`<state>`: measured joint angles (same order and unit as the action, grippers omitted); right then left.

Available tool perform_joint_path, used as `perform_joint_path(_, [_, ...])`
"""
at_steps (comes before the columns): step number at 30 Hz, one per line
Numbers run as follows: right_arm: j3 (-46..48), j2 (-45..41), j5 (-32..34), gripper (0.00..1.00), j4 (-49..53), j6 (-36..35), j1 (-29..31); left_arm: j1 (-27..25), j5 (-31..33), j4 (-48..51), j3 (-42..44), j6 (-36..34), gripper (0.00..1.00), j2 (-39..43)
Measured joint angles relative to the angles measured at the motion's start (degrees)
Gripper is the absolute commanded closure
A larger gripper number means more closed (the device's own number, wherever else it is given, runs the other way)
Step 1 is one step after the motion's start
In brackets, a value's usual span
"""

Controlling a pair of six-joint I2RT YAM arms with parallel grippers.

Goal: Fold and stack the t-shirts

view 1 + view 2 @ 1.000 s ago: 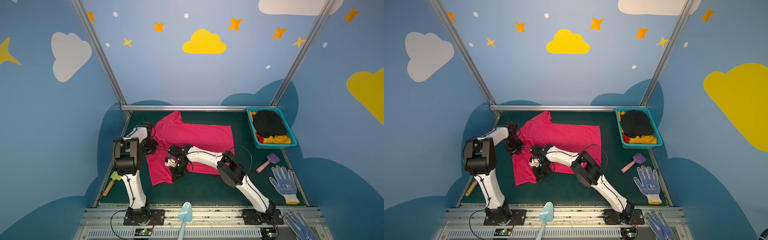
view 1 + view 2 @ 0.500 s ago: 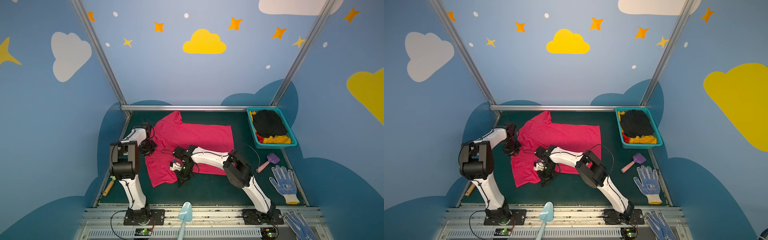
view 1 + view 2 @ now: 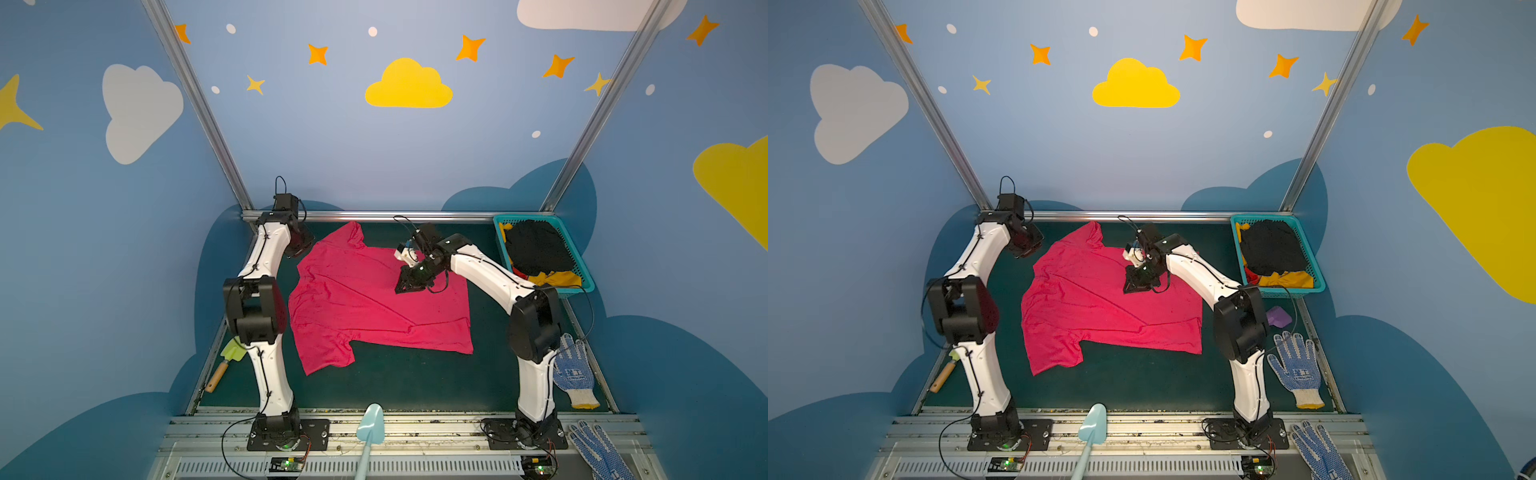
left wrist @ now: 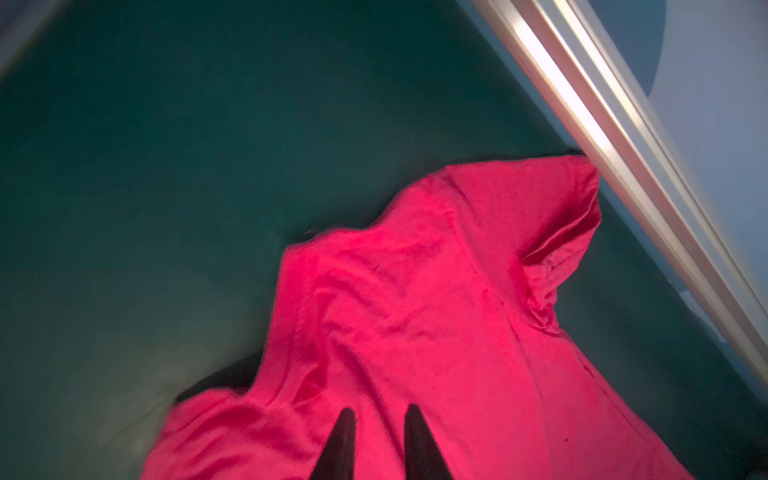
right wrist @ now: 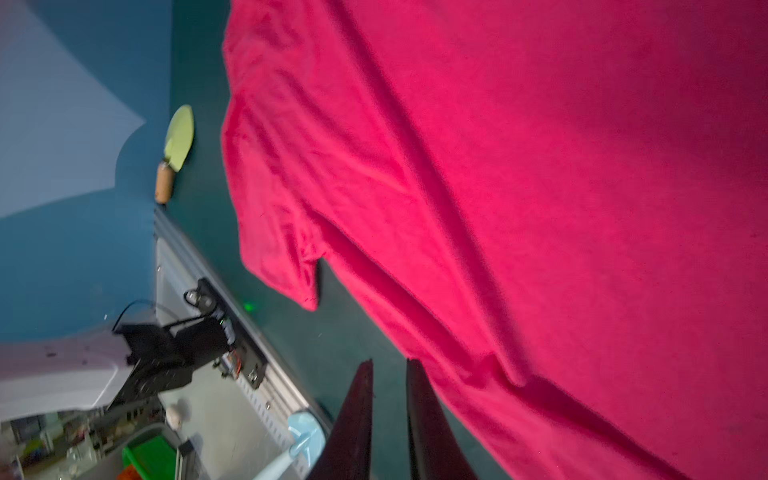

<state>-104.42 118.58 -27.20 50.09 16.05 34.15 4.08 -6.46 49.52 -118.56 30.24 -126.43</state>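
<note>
The green table [image 3: 395, 386] carries the pink-red t-shirt [image 3: 357, 303], spread wrinkled across its middle. A teal basket [image 3: 525, 216] in the far right corner holds a black t-shirt [image 3: 536, 249] and a mustard t-shirt [image 3: 561, 279]. The right pincer [image 5: 388, 361] hangs over the shirt's far part, slightly parted and empty. The left pincer [image 4: 378, 411] is near the far sleeve, likewise parted and empty.

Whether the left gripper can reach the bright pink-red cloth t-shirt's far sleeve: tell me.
Probably yes: the left gripper hangs over the t-shirt with nothing between it and the sleeve.
</note>
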Motion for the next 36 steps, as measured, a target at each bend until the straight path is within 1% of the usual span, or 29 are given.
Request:
perform_joint_path(2, [-0.5,3.3,0.5,0.82,-1.2,0.7,-2.4,0.0,-2.9,-0.4,-5.1,0.2,0.79,-7.0])
perform_joint_path(4, [-0.5,6.3,0.9,0.82,-2.4,1.3,-4.7,-0.1,-5.0,-1.0,-8.2,0.5,0.80,-12.7])
perform_joint_path(7, [-0.5,9.5,2.1,0.81,-3.2,2.1,-7.5,-0.3,-7.0,-1.3,-9.4,1.5,0.81,-18.1])
perform_joint_path(10, [-0.1,10.8,3.9,0.78,-4.1,3.2,-10.0,-0.1,-7.3,-3.1,-9.9,2.4,0.82,-17.7])
perform_joint_path(13, [1.6,10.8,5.4,0.72,-5.2,3.9,-12.0,0.0,-6.2,-4.0,-7.2,3.7,0.82,-17.3])
perform_joint_path(15, [3.5,10.8,6.3,0.70,-5.9,4.4,-12.7,0.2,-5.3,-5.5,-4.5,5.0,0.83,-15.9])
perform_joint_path(18, [6.1,9.5,6.6,0.70,-7.5,4.8,-13.0,0.7,-4.1,-7.2,1.7,7.0,0.82,-12.4])
perform_joint_path(23, [13.0,5.2,7.2,0.69,-9.8,5.6,-12.5,1.6,-2.6,-11.6,16.6,10.6,0.82,-3.8])
perform_joint_path(26, [17.0,2.7,7.7,0.69,-10.6,6.1,-12.3,2.3,-1.5,-13.0,23.2,12.1,0.82,0.4])
perform_joint_path(32, [22.9,-1.1,8.1,0.68,-12.3,6.7,-12.3,2.6,1.6,-15.1,31.5,13.9,0.82,5.7])
perform_joint_path(36, [25.3,-2.6,8.1,0.68,-13.2,7.4,-12.1,2.6,2.7,-14.9,33.2,14.2,0.81,7.0])
